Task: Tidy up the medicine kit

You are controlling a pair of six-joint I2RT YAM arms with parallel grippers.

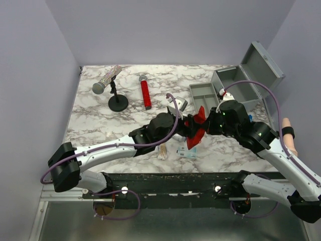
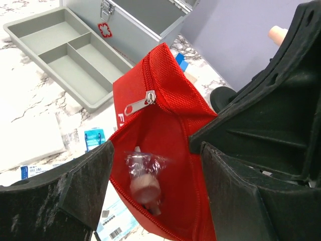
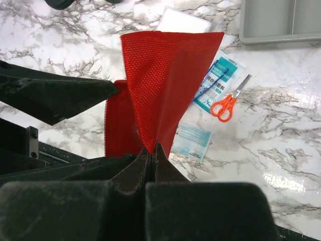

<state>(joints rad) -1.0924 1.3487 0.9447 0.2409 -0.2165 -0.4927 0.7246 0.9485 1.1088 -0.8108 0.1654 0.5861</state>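
The medicine kit (image 1: 253,75), a grey metal box with its lid up, stands at the back right, and its divided tray (image 1: 204,95) lies on the table beside it. Both also show in the left wrist view: the box (image 2: 145,20) with a red front mark and the tray (image 2: 60,55). Between the arms hangs a flat red zip pouch (image 1: 196,128). My right gripper (image 3: 153,148) is shut on the pouch's fabric (image 3: 165,75). My left gripper (image 2: 155,175) is open at the pouch's unzipped mouth (image 2: 165,115). A small plastic-wrapped item (image 2: 144,181) lies inside the pouch.
Orange scissors (image 3: 225,105) and blue-white packets (image 3: 193,140) lie on the marble under the pouch. A microphone on a black stand (image 1: 113,90), a red cylinder (image 1: 145,94) and wooden swabs (image 1: 163,152) are to the left. A peach-coloured cylinder in a black holder is at the right edge.
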